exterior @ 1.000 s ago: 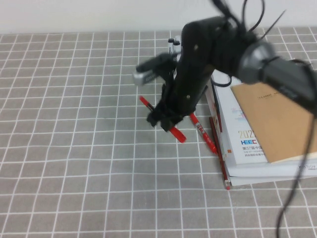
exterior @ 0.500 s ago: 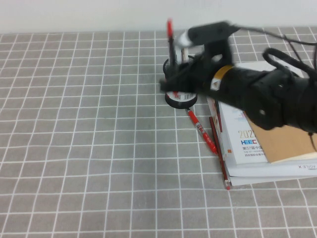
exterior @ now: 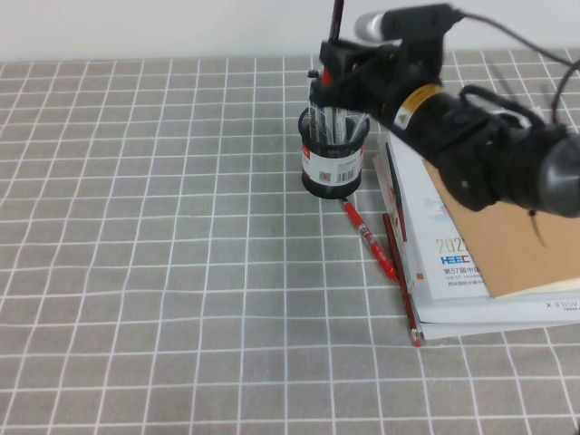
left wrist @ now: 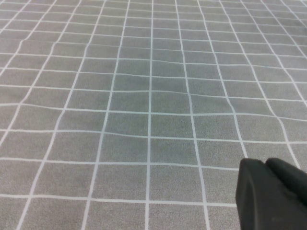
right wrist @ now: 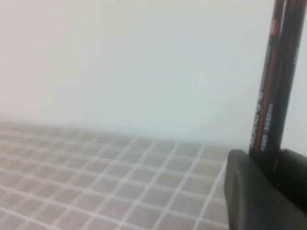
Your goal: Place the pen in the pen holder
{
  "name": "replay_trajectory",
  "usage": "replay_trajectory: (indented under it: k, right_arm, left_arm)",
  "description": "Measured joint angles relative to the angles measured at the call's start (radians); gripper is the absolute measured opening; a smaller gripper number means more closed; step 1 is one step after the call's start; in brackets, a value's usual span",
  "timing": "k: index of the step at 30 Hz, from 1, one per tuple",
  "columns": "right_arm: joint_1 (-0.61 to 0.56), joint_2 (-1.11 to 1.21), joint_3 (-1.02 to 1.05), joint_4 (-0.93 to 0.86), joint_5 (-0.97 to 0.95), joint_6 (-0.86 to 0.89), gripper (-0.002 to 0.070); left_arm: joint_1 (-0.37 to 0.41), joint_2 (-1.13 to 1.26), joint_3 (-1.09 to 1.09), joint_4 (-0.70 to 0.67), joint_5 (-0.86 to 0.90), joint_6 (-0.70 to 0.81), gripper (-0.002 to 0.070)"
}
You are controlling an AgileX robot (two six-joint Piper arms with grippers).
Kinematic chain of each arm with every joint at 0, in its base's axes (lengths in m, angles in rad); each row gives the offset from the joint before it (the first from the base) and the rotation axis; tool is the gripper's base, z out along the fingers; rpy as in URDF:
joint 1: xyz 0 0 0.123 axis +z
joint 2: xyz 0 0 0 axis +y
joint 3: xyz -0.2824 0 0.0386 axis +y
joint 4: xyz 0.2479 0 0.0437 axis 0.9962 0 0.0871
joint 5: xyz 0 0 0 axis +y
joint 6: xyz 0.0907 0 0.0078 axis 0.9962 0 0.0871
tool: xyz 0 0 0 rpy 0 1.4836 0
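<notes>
The pen [exterior: 336, 20] stands upright in my right gripper [exterior: 337, 71], its top running out of the high view. Its black barrel and a red part show there. My right gripper is shut on it directly above the pen holder [exterior: 333, 161], a black mesh cup with a white barcode label that holds several other pens. The pen's lower end is hidden behind the gripper. In the right wrist view the black barrel [right wrist: 272, 91] rises between the fingers of my right gripper [right wrist: 268, 165]. My left gripper [left wrist: 271, 189] is shut and empty low over the checked cloth, and is out of the high view.
A red pen with a clear middle [exterior: 369, 239] and a thin dark-red stick [exterior: 400, 276] lie in front of the holder. To the right, a brown notebook [exterior: 507, 217] lies on a stack of white books [exterior: 444, 290]. The checked cloth [exterior: 136, 272] covers the table.
My right arm lifted the pen from low over the cloth, turned it upright and carried it back to above the pen holder. It now stands higher than half a second ago.
</notes>
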State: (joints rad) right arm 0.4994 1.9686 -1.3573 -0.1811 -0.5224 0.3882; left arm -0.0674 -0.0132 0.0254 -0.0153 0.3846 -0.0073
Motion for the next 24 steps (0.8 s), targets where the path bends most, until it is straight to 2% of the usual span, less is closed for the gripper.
replay_trajectory:
  k: [5,7,11,14,17,19,21,24]
  right_arm:
    - [0.0,0.081,-0.036,-0.025,0.014,0.0,0.0087]
    - [0.0,0.093,-0.041,-0.029,0.024,0.0,0.0141]
    - [0.0,0.102,-0.041,-0.032,0.058,0.0,0.0314]
    - [0.0,0.102,-0.041,-0.032,0.068,0.0,0.0363]
    - [0.0,0.1,-0.041,-0.032,0.075,0.0,0.0311]
    - [0.0,0.083,-0.041,-0.041,0.084,0.002,0.022]
    - [0.0,0.046,-0.035,-0.064,0.088,0.008,0.0097]
    - [0.0,-0.051,0.011,-0.087,0.089,0.023,0.0018]
  left_arm:
    - [0.0,0.0,0.0,0.0,0.0,0.0,-0.0006]
    - [0.0,0.0,0.0,0.0,0.0,0.0,-0.0006]
    - [0.0,0.0,0.0,0.0,0.0,0.0,-0.0006]
    - [0.0,0.0,0.0,0.0,0.0,0.0,-0.0006]
    - [0.0,0.0,0.0,0.0,0.0,0.0,-0.0006]
    - [0.0,0.0,0.0,0.0,0.0,0.0,-0.0006]
    - [0.0,0.0,0.0,0.0,0.0,0.0,-0.0006]
    - [0.0,0.0,0.0,0.0,0.0,0.0,-0.0006]
